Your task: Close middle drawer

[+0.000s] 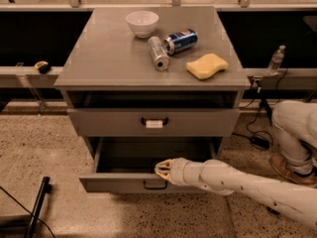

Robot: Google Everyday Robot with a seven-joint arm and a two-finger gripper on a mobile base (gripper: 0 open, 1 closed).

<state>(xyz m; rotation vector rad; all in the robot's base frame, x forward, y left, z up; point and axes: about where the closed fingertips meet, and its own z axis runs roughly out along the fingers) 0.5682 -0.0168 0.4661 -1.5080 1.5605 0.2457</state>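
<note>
The middle drawer (119, 183) of the grey cabinet stands pulled out. Its flat grey front carries a small plain black handle (155, 184), and the inside looks dark and empty. My gripper (160, 169) reaches in from the right on a white arm. It rests against the top edge of the drawer front, just above the handle, with its tan fingers (164, 165) drawn together on nothing. Above it, the closed top drawer (99, 123) has a black handle with a white tag (154, 123).
On the cabinet top (99, 58) are a white bowl (142, 23), a silver can (158, 53) lying down, a blue can (181, 41) lying down and a yellow sponge (207, 66). A black pole (37, 207) lies on the floor at left. A person's leg (297, 133) stands at right.
</note>
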